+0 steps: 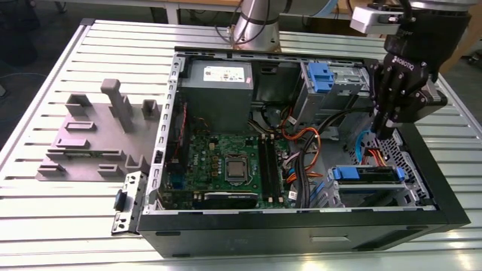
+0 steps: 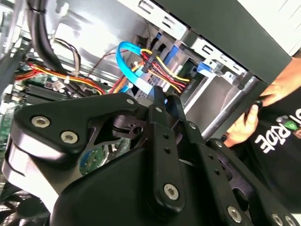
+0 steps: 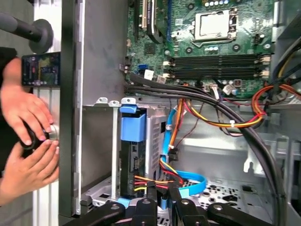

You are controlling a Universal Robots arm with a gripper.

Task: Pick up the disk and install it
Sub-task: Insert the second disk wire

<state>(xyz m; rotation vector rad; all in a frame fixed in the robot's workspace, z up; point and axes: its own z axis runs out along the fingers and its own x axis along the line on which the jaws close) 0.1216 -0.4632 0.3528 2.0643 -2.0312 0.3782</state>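
The gripper (image 1: 383, 131) hung over the open computer case (image 1: 301, 231) at the exterior view's right, fingers (image 3: 151, 197) pressed together and holding nothing. The disk (image 1: 367, 175) already sat in the near bay, just beside its cables (image 3: 176, 176). The fingers could snag those wires, and a person's hands (image 3: 26, 141) rested at the case wall, risking a knock

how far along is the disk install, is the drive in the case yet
Looks mostly done: the disk, with its blue frame, sits in the drive bay at the front corner of the open computer case, cables running to it. The gripper hangs just above that bay with its fingers close together and nothing between them. Whether the disk is fully seated cannot be told. A person's hands are at the outside of the case.
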